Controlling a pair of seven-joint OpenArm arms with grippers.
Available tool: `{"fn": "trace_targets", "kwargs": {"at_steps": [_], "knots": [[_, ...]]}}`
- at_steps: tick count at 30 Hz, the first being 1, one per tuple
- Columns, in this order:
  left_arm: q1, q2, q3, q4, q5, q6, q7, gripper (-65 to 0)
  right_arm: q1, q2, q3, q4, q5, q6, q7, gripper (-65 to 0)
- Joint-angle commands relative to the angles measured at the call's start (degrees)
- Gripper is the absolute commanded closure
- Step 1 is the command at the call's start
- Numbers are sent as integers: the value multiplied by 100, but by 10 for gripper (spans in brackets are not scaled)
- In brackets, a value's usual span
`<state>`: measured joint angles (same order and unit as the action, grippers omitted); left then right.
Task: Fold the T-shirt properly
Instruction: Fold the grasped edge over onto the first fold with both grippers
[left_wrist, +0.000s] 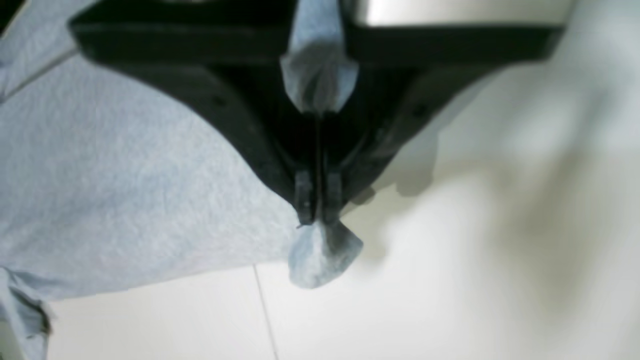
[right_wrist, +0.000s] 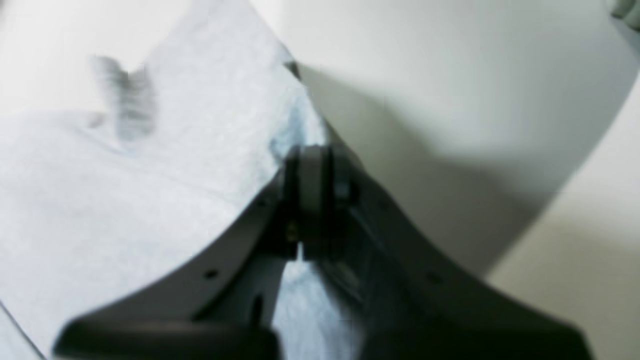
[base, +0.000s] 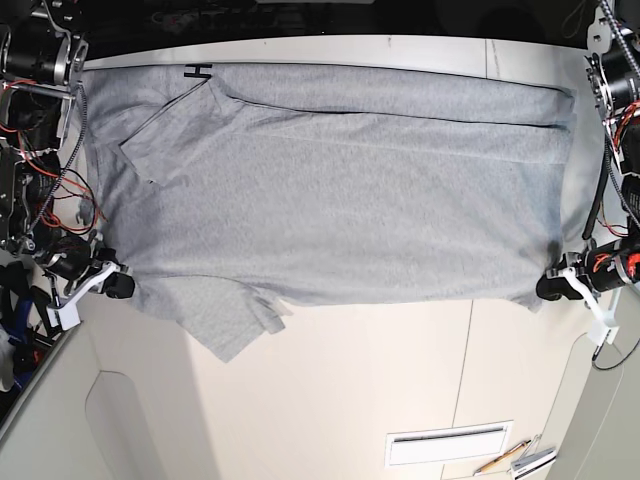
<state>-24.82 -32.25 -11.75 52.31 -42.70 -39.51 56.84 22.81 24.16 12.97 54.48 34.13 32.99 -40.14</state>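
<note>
T-shirt (base: 330, 190) spread flat across pale table (base: 350, 400), grey, plain side up, filling far half of top. Only writing visible: black letter-like mark (base: 198, 71) at far edge, looks like "H", rest hidden. Left gripper (left_wrist: 318, 212) pinched tight on corner of fabric, small tuft poking past fingertips. Right gripper (right_wrist: 311, 170) likewise clamped on shirt edge near sleeve side. Pencil (base: 503, 457) lies beside white vent plate (base: 449, 444) at near edge of table.
</note>
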Motion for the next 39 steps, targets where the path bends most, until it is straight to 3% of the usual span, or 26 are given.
{"fn": "trace_targets", "kwargs": {"at_steps": [1, 8, 12, 19, 28, 39], "knots": [[-146, -107, -26, 92, -157, -49, 31, 0, 50, 160, 20, 181, 205, 35, 96, 0], [52, -186, -26, 94, -348, -49, 214, 0, -597, 249, 42, 1086, 341, 44, -42, 0], [166, -446, -26, 94, -540, -49, 251, 0, -992, 282, 205, 1637, 339, 44, -179, 0], [264, -809, -26, 94, -1443, -49, 938, 0, -1510, 280, 772, 2376, 592, 46, -387, 0], [417, -841, -26, 94, -2334, -49, 1934, 0, -2201, 280, 960, 2975, 901, 46, -682, 0], [1303, -887, -26, 160, -2439, -49, 1989, 0, -2852, 278, 1071, 3034, 901, 46, -640, 0]]}}
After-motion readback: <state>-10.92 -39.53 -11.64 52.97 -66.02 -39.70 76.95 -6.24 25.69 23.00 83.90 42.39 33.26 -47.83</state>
